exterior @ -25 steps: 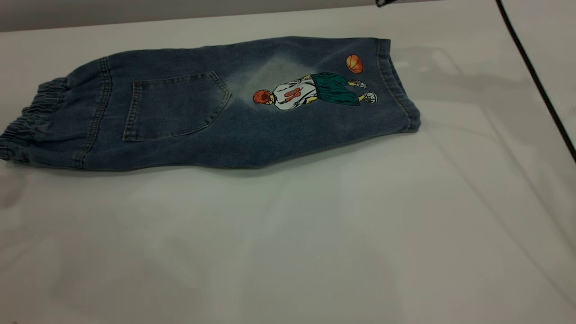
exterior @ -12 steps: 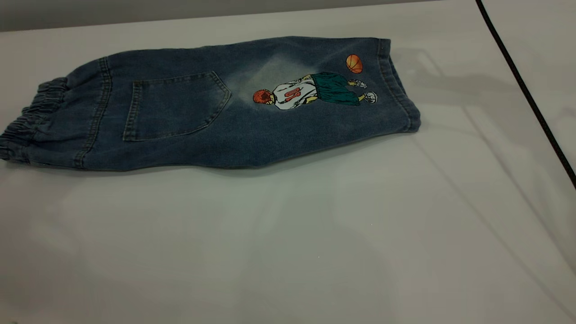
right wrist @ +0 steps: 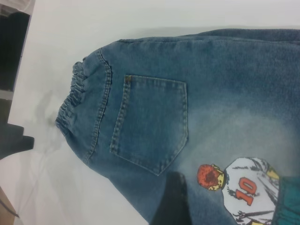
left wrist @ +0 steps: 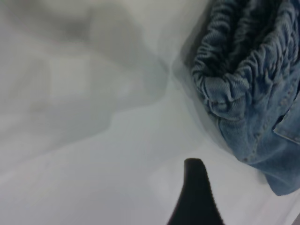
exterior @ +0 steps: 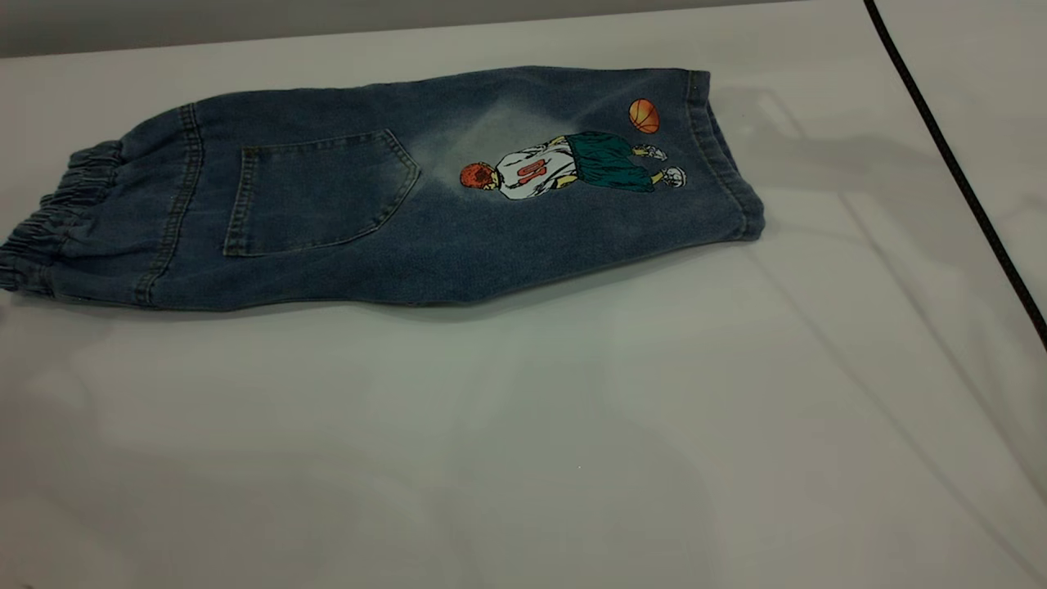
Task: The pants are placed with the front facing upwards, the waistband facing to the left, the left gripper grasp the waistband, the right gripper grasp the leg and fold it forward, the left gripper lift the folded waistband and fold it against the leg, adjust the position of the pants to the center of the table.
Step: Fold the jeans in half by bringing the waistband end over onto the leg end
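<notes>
- Left gripper [left wrist: 196, 192]: only one dark finger shows in the left wrist view, over bare table [left wrist: 84, 140], just beside the waistband [left wrist: 234, 61] and not touching it. Cannot tell whether the fingers are apart or closed; nothing seen in them.
- Right gripper [right wrist: 171, 199]: one dark blurred finger in the right wrist view, above the pants [right wrist: 211, 93] below the back pocket [right wrist: 150, 122]. Cannot tell its state or whether it touches the cloth.
- Neither gripper appears in the exterior view.
- Pants [exterior: 393, 188] lie flat, folded lengthwise, back side up, in the far left part of the table [exterior: 523, 450]; waistband [exterior: 57, 221] at the left, leg [exterior: 572, 180] and hem to the right.
- Black cable [exterior: 957, 172] runs across the table's right side, well apart from the hem.
- Exterior view alone shows the orange ball [exterior: 644, 115] by the hem; both wrist views show the waistband's gathers close up.
- Printed player [right wrist: 243, 187] wears a white shirt with a red "10".
</notes>
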Available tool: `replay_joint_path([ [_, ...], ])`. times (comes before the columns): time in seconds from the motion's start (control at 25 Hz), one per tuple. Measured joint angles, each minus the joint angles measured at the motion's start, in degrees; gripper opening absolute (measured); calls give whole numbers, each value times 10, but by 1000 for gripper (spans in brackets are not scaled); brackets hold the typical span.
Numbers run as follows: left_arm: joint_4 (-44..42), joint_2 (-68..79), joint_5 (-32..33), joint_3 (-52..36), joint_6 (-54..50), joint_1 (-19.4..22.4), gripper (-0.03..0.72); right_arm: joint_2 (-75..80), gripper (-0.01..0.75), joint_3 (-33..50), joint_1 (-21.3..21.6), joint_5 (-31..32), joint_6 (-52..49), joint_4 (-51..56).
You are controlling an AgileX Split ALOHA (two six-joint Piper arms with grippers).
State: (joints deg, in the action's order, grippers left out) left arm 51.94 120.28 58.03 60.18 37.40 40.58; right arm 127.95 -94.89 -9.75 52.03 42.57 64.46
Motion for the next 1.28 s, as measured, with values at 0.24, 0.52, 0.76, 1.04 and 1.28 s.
replay_joint_path([
  [0.24, 7, 4, -75, 0, 0, -45, 476, 0, 548, 0, 0, -1, 1, -1],
  [0.52, 36, 30, -87, -1, -1, -60, 476, 0, 548, 0, 0, -1, 1, -1],
  [0.76, 76, 55, -100, -1, 8, -60, 476, 0, 548, 0, 0, -1, 1, -2],
  [1.04, 103, 75, -98, -1, 15, -61, 476, 0, 539, 0, 0, -1, 1, -2],
  [1.28, 123, 78, -112, -1, 32, -77, 475, 0, 539, 0, 0, 0, 1, -2],
])
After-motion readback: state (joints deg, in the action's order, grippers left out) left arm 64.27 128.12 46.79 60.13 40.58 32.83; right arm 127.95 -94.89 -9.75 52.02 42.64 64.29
